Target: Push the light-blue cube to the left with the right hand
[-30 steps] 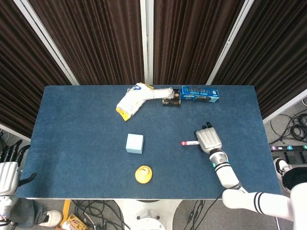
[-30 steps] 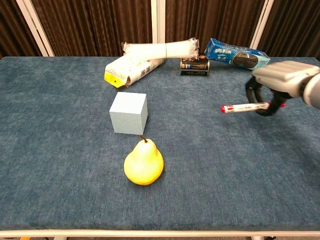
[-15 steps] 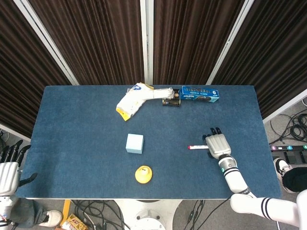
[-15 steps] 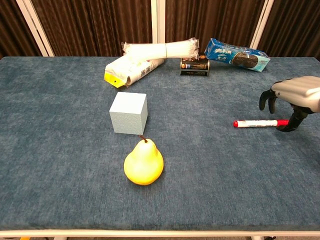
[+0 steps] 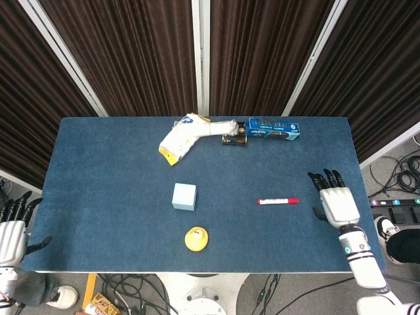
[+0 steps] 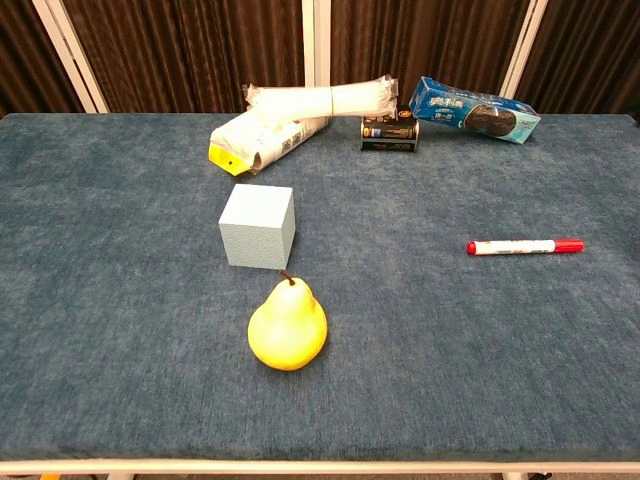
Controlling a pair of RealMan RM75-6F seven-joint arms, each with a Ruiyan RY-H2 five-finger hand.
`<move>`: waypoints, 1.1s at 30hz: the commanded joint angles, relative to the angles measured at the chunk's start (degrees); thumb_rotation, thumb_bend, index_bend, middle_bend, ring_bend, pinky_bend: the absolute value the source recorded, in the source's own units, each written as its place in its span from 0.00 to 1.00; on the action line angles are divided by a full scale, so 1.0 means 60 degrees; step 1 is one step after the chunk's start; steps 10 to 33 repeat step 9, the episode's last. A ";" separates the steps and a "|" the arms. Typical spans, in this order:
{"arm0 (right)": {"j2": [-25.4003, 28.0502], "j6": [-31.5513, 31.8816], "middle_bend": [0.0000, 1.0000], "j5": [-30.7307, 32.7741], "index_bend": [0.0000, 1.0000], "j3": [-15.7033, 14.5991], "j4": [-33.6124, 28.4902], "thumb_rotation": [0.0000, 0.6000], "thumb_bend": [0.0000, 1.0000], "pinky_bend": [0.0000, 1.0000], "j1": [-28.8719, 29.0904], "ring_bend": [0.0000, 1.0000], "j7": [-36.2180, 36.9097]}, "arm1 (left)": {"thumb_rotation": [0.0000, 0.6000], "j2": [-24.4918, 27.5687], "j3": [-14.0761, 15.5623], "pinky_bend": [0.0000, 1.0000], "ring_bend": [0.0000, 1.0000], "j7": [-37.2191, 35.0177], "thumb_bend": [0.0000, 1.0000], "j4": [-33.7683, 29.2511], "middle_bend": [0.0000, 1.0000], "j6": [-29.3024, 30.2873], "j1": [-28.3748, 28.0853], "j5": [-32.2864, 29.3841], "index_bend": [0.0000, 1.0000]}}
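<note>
The light-blue cube [image 5: 184, 196] [image 6: 257, 227] stands near the middle of the blue table [image 5: 98, 164], untouched. My right hand [image 5: 335, 200] hovers over the table's right part, far to the right of the cube, fingers spread and holding nothing; the chest view does not show it. My left hand [image 5: 12, 230] hangs off the table's left edge, low, fingers apart and empty.
A red marker [image 5: 277, 201] [image 6: 524, 246] lies between the cube and my right hand. A yellow pear [image 5: 196, 239] [image 6: 287, 327] stands just in front of the cube. Along the far edge lie a white-yellow bag [image 5: 180, 139], a dark can [image 5: 233, 139] and a blue cookie pack [image 5: 273, 129].
My right hand let go of the red marker, which now lies on the table, and drew back to the right, out of the chest view. The cube has not moved.
</note>
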 commanded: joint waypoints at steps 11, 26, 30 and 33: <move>0.1018 0.2891 0.12 -0.2635 0.05 -0.0896 -0.0390 1.00 0.18 0.00 -0.2560 0.00 0.1985 | 1.00 0.0010 -0.0020 0.09 0.12 0.0062 0.06 -0.0058 0.15 -0.0011 -0.0059 0.0035 0.22; 0.1018 0.2891 0.12 -0.2635 0.05 -0.0896 -0.0390 1.00 0.18 0.00 -0.2560 0.00 0.1985 | 1.00 0.0010 -0.0020 0.09 0.12 0.0062 0.06 -0.0058 0.15 -0.0011 -0.0059 0.0035 0.22; 0.1018 0.2891 0.12 -0.2635 0.05 -0.0896 -0.0390 1.00 0.18 0.00 -0.2560 0.00 0.1985 | 1.00 0.0010 -0.0020 0.09 0.12 0.0062 0.06 -0.0058 0.15 -0.0011 -0.0059 0.0035 0.22; 0.1018 0.2891 0.12 -0.2635 0.05 -0.0896 -0.0390 1.00 0.18 0.00 -0.2560 0.00 0.1985 | 1.00 0.0010 -0.0020 0.09 0.12 0.0062 0.06 -0.0058 0.15 -0.0011 -0.0059 0.0035 0.22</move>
